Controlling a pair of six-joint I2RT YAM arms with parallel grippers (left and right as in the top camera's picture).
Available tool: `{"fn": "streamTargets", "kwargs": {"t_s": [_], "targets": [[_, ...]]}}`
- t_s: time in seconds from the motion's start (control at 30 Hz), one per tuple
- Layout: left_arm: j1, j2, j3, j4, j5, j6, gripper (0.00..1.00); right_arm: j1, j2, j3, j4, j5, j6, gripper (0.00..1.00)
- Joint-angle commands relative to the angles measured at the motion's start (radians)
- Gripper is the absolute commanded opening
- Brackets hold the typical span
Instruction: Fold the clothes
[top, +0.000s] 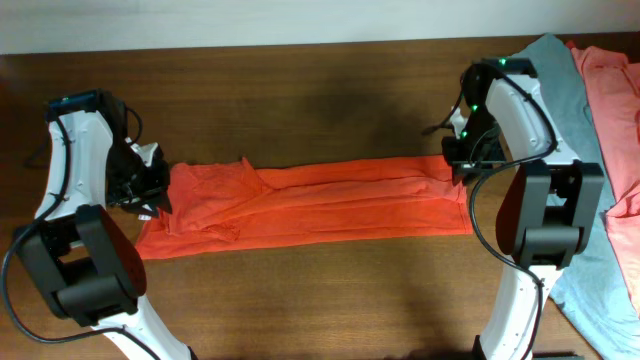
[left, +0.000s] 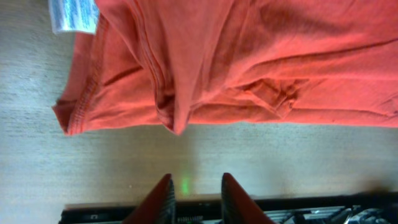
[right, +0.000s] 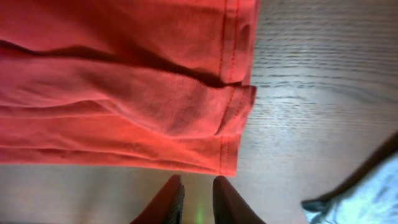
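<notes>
The orange-red T-shirt (top: 300, 205) lies folded into a long narrow band across the middle of the table. My left gripper (top: 150, 195) sits at the band's left end. In the left wrist view the gripper (left: 196, 180) is open and empty, just short of the shirt's crumpled hem (left: 174, 118). My right gripper (top: 462, 165) is at the band's right end. In the right wrist view it (right: 198, 180) stands a little open with nothing between its fingers, close to the stitched edge (right: 227, 149).
A grey shirt (top: 560, 80) and a salmon-pink one (top: 615, 90) lie spread at the table's right side, under and beside the right arm. A corner of the grey shirt (right: 354, 205) shows near the right gripper. A white label (left: 73, 15) lies at the orange shirt's corner.
</notes>
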Motion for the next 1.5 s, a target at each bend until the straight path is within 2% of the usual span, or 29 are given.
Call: {"fn": "streamTargets", "kwargs": {"t_s": [0.0,0.13,0.27,0.37,0.53,0.63,0.93,1.27,1.33,1.4,1.47], "targets": [[0.004,-0.03,-0.019,-0.005,-0.008,-0.002,0.29,-0.005,-0.005,-0.06,0.032,-0.007,0.0,0.22],[0.004,-0.03,-0.018,0.029,-0.008,-0.002,0.3,-0.006,-0.005,-0.109,0.072,-0.007,0.0,0.22],[0.004,-0.03,-0.018,0.153,-0.003,-0.003,0.35,-0.006,-0.005,-0.123,0.087,-0.007,0.0,0.22],[0.004,-0.03,-0.018,0.253,-0.003,-0.003,0.41,-0.006,-0.005,-0.124,0.092,-0.007,0.0,0.22],[0.004,-0.03,-0.019,0.371,-0.004,-0.003,0.59,-0.006,-0.005,-0.124,0.095,-0.007,0.0,0.22],[0.004,-0.029,-0.02,0.414,-0.004,-0.002,0.6,-0.006,-0.005,-0.124,0.095,-0.007,0.0,0.22],[-0.001,0.039,-0.021,0.485,0.037,0.069,0.59,-0.006,-0.005,-0.124,0.095,-0.007,0.0,0.22],[-0.041,0.135,-0.021,0.513,0.062,0.097,0.58,-0.006,-0.005,-0.124,0.095,-0.007,0.0,0.22],[-0.048,0.136,-0.021,0.52,0.07,0.097,0.49,-0.006,-0.005,-0.124,0.095,-0.007,0.0,0.22],[-0.056,0.136,-0.021,0.524,0.08,0.1,0.46,-0.006,-0.005,-0.124,0.095,-0.007,0.0,0.22],[-0.066,0.136,-0.02,0.523,0.08,0.1,0.38,-0.006,-0.005,-0.124,0.095,-0.007,0.0,0.22]]}}
